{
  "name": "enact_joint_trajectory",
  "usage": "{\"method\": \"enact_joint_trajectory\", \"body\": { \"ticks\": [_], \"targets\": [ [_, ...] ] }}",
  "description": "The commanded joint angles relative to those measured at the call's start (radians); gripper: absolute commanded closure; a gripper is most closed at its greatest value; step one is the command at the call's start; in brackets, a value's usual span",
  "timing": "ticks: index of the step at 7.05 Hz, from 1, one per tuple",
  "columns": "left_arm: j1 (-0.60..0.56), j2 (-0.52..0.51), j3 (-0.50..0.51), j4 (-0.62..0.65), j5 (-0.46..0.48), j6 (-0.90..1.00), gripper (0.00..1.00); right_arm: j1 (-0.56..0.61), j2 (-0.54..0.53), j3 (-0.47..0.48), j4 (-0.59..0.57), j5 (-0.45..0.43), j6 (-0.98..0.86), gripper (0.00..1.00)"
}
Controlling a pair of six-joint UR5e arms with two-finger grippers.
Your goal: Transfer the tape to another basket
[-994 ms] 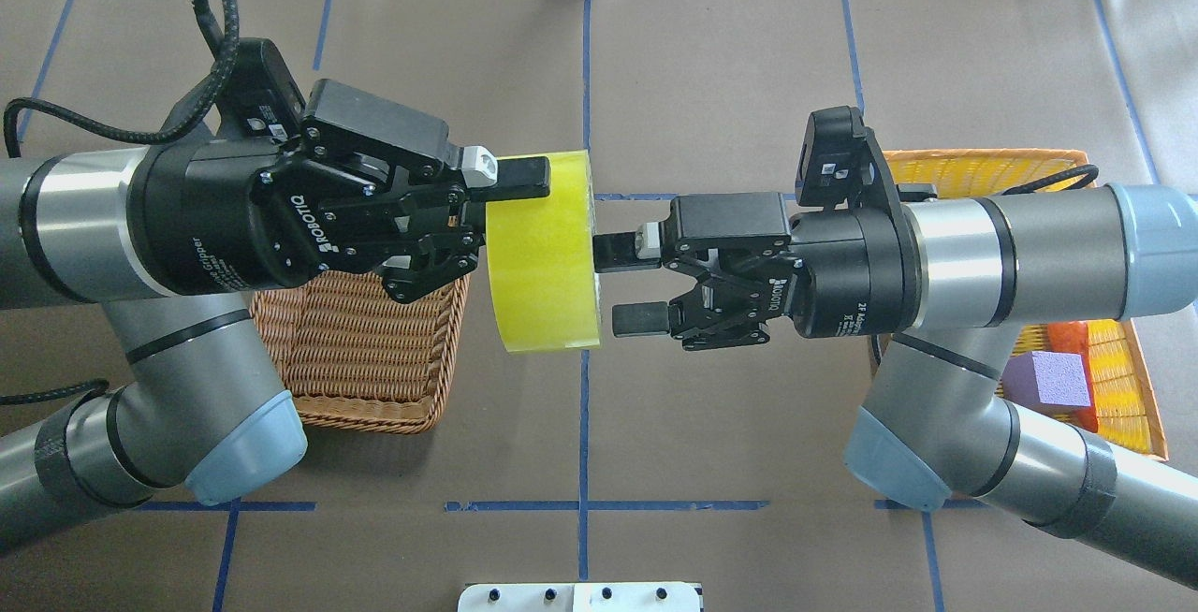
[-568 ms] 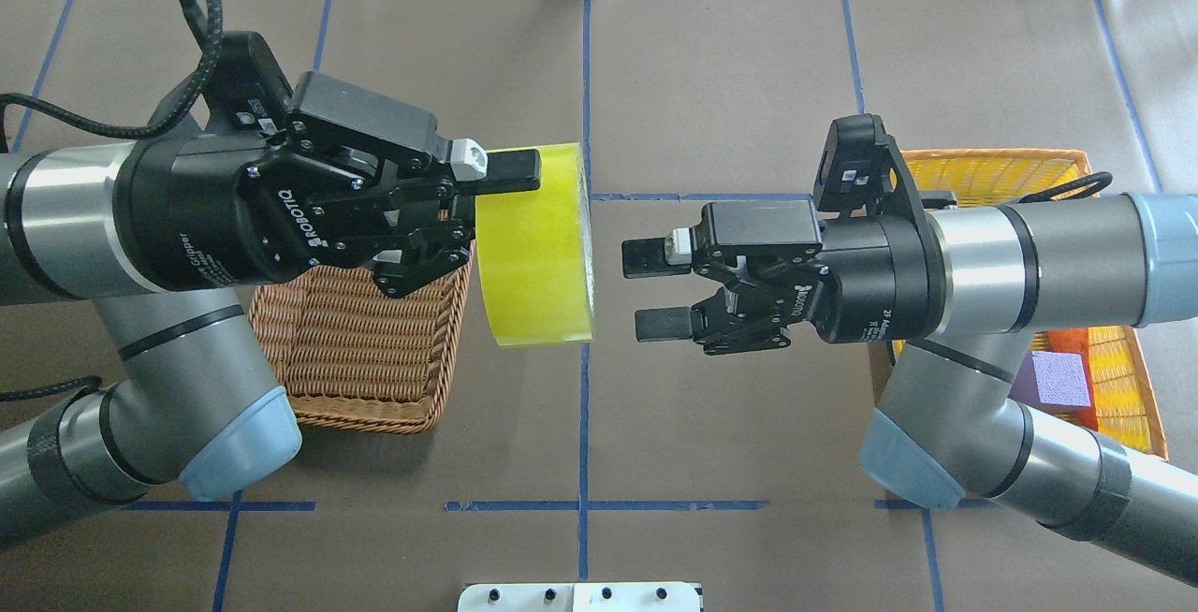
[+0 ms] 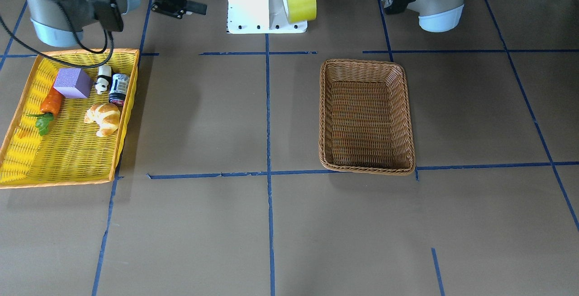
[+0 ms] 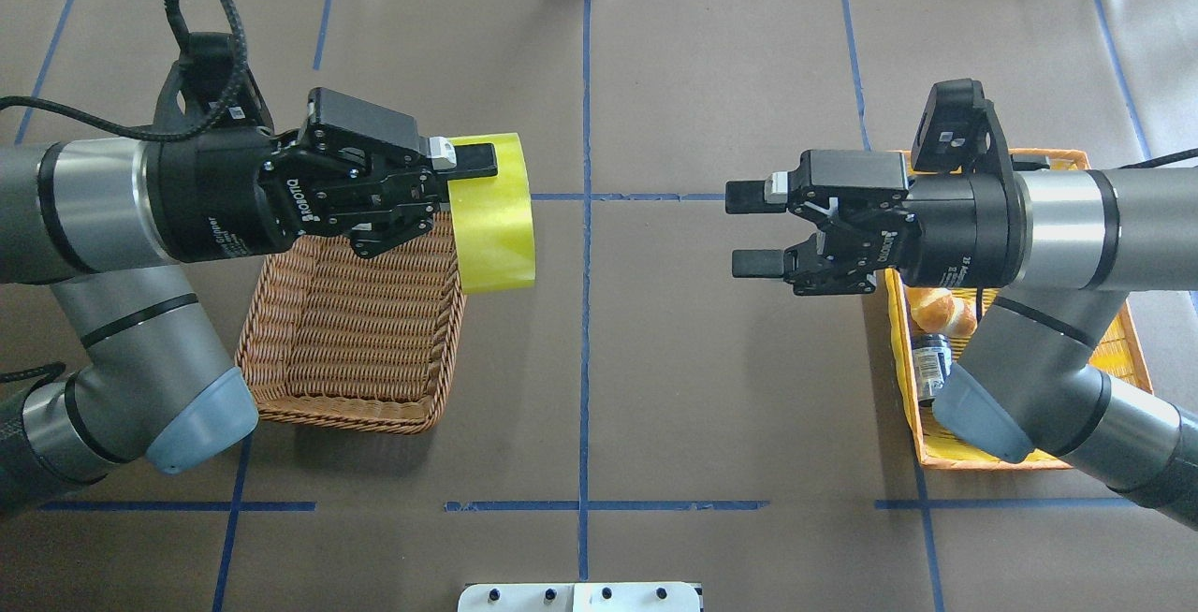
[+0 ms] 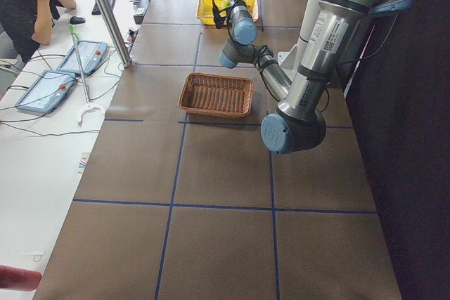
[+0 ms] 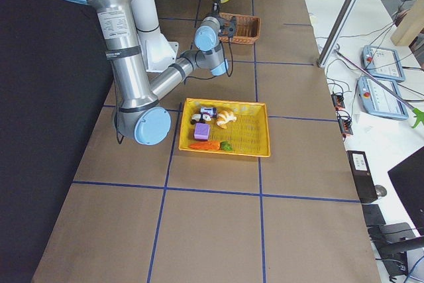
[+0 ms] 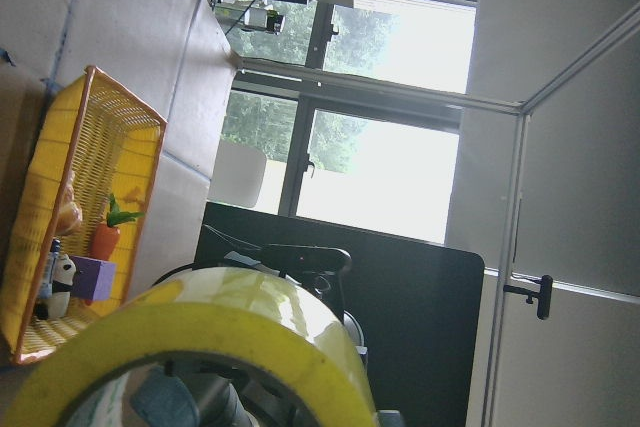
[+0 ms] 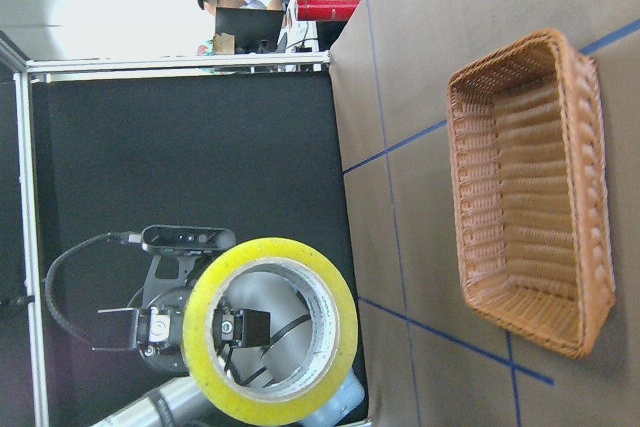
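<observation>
Your left gripper is clamped on the wall of the wide translucent yellow-green tape roll, with one finger outside and one inside the core. You've got the roll airborne and on edge. Seen from overhead, it overlaps the far inner corner of the rectangular brown wicker basket. Your right gripper is spread wide, gripping nothing, high over the bare table, short of the yellow orange-rimmed basket.
</observation>
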Motion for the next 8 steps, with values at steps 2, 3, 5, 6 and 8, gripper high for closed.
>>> {"method": "enact_joint_trajectory", "body": {
  "ticks": [2, 3, 5, 6, 8],
  "targets": [
    [-0.034, 0.011, 0.008, 0.352, -0.052, 0.2, 1.0, 0.117, -0.013, -0.01, -0.245, 0.084, -0.168, 0.0],
    [-0.046, 0.011, -0.006, 0.514, -0.063, 0.24, 1.0, 0.135, -0.035, -0.006, -0.315, 0.085, -0.215, 0.0],
    [-0.052, 0.011, -0.055, 0.798, -0.075, 0.35, 1.0, 0.16, -0.09, -0.006, -0.404, 0.085, -0.335, 0.0],
    [-0.049, 0.008, -0.095, 0.992, -0.074, 0.425, 1.0, 0.172, -0.105, -0.007, -0.422, 0.085, -0.357, 0.0],
    [-0.036, 0.01, -0.118, 1.222, -0.062, 0.551, 1.0, 0.175, -0.121, -0.009, -0.423, 0.084, -0.36, 0.0]
  ]
}}
